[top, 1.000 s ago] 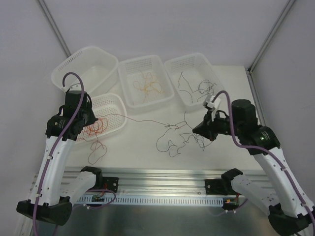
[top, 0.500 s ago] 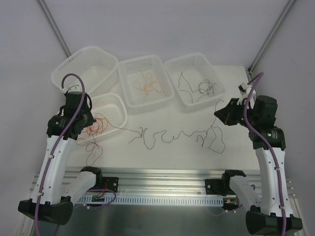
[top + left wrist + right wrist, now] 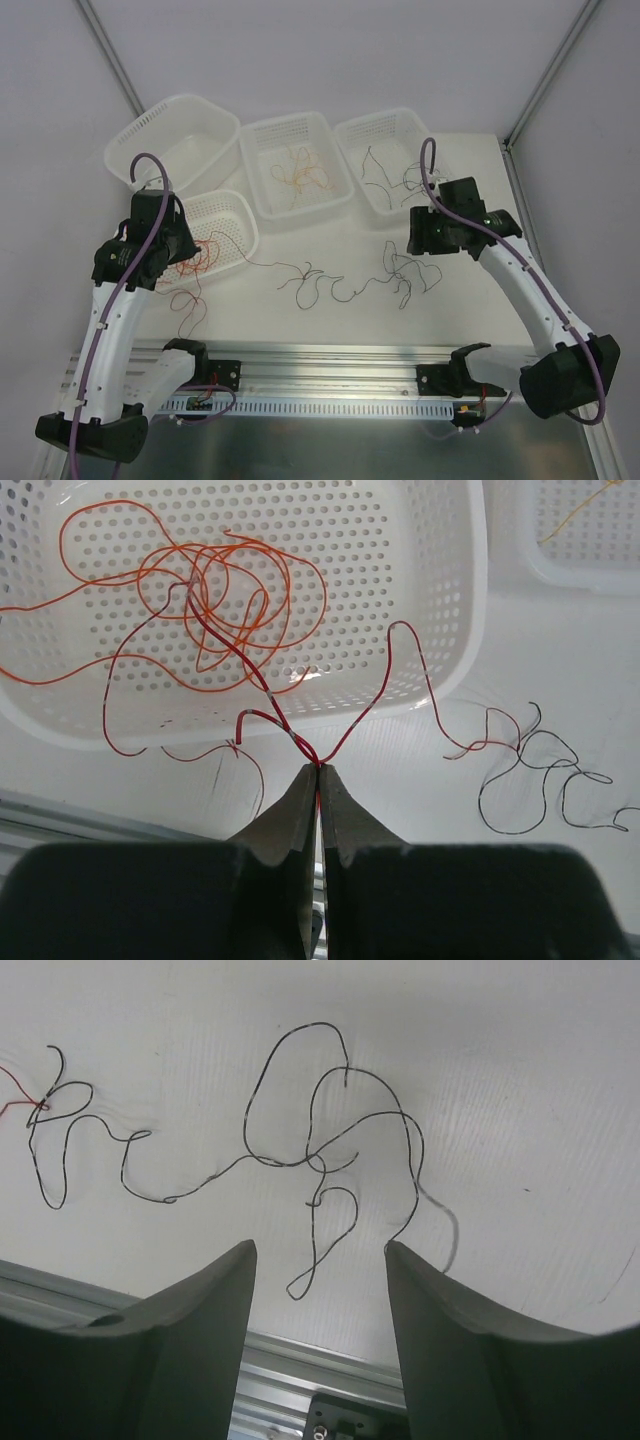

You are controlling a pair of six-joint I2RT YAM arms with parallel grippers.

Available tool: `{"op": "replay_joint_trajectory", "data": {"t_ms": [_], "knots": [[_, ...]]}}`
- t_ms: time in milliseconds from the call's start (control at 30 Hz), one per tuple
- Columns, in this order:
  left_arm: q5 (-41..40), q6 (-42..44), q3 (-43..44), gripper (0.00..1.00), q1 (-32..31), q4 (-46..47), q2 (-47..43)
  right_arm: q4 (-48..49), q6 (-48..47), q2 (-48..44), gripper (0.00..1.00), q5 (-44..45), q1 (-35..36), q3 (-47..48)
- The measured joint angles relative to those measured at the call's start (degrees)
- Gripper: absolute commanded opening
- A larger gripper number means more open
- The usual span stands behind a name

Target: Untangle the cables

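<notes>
Where baskets point(image 3: 285, 123) stand, one holds orange cables point(image 3: 298, 172), another black cables point(image 3: 408, 180).

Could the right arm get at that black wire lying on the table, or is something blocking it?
Probably yes. Its open end effector hangs well above the black wire, which lies flat on the table with nothing between them.

Cables point(image 3: 305, 1160) on table point(image 3: 330, 235), before four baskets point(image 3: 172, 140)
</notes>
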Motion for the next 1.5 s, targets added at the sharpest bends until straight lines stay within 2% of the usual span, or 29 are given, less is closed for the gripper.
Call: {"op": "replay_joint_trajectory", "data": {"t_ms": [133,267,500,667,833,1067,1167,1233,1267,1300,1400,1500], "knots": [[1.4,0.2,0.0,0.00,0.0,0.0,-0.4,2.8,-1.1,-0.1,0.60,3.1,7.8,-0.3],[2.5,0.3,0.0,0.00,0.0,0.1,-0.5,9.2,-4.1,0.9,0.64,1.1,18.5,-1.7],[3.7,0.7,0.0,0.00,0.0,0.3,-0.7,17.6,-7.5,15.6,0.66,-2.1,30.6,2.6],[4.6,0.8,-0.1,0.00,0.0,0.4,-1.0,19.9,-13.3,25.1,0.66,-4.1,34.1,6.0],[5.4,0.9,-0.1,0.00,0.0,0.4,-1.3,20.1,-19.6,33.9,0.67,-5.9,34.5,12.2],[5.4,1.0,-0.1,0.00,0.0,0.4,-1.7,20.1,-23.9,41.2,0.62,-8.6,34.5,15.5],[5.4,1.1,-0.1,0.00,0.0,0.4,-1.7,19.2,-24.9,42.4,0.57,-10.6,34.5,15.5],[5.3,1.2,-0.1,0.00,0.0,0.4,-1.7,18.7,-25.3,42.5,0.49,-11.9,34.6,15.5],[5.2,1.2,-0.1,0.00,0.0,0.4,-1.7,18.5,-25.6,42.5,0.41,-12.5,34.7,15.5],[5.0,1.2,-0.1,0.00,0.0,0.4,-1.7,18.5,-25.8,42.5,0.22,-12.8,34.8,15.5],[4.1,1.4,-0.1,0.00,0.0,0.4,-1.7,18.5,-26.3,42.3,0.01,-13.1,35.0,15.2],[2.6,1.4,-0.1,0.00,0.0,0.4,-1.7,18.3,-26.1,40.2,0.01,-13.4,34.8,13.0]]}}
